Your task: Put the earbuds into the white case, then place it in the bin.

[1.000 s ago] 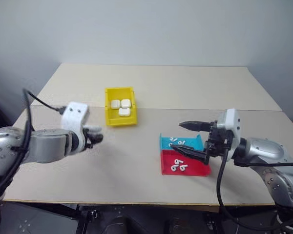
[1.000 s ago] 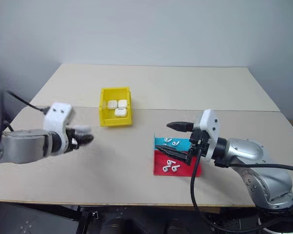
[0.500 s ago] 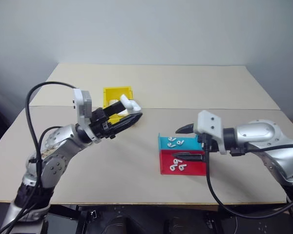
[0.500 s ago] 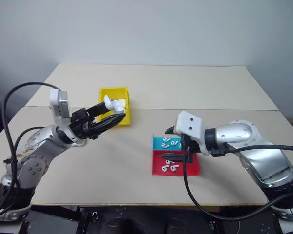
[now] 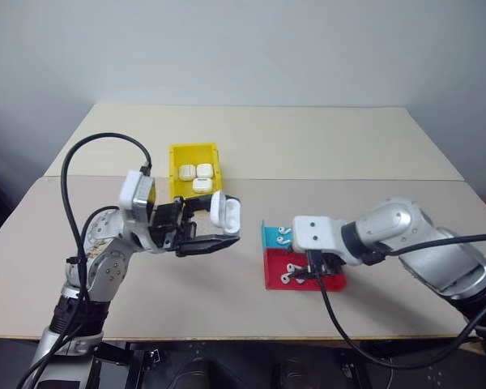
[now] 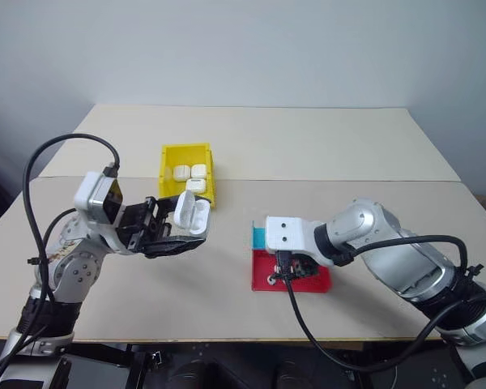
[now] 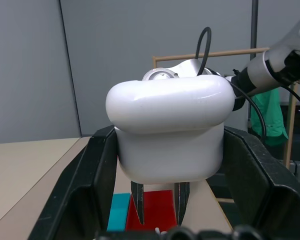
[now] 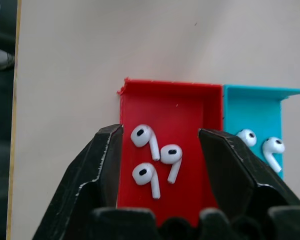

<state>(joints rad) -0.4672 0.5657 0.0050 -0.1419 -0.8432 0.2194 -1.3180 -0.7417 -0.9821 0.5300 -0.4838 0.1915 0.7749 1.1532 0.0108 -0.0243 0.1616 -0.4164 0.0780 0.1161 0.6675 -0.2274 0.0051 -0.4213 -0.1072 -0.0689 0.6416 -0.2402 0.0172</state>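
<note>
While the left end effector [image 5: 213,229] pinches the white case [image 5: 225,211] by its sides above the bench [image 5: 373,146], lid up, the right end effector [image 8: 160,145] hangs spread over the red tray [image 8: 162,105], its two fingers straddling the earbuds [image 8: 155,155] lying there. To do this pick well, it seems wise to come straight down on a single earbud rather than the cluster, since two of them lie touching; the one nearest the tray wall looks easiest to isolate, taken across its head so the stem stays free for seating in the case. The case should be kept level and steady, near the trays. Counted: three earbuds in the red tray, two visible in the blue tray [image 8: 255,107] just beside it in the right wrist view, with more possibly hidden; three closed cases in the bin [image 5: 196,154], well apart from the trays; one case in the grip; one yellow bin, one red tray, one blue tray
</note>
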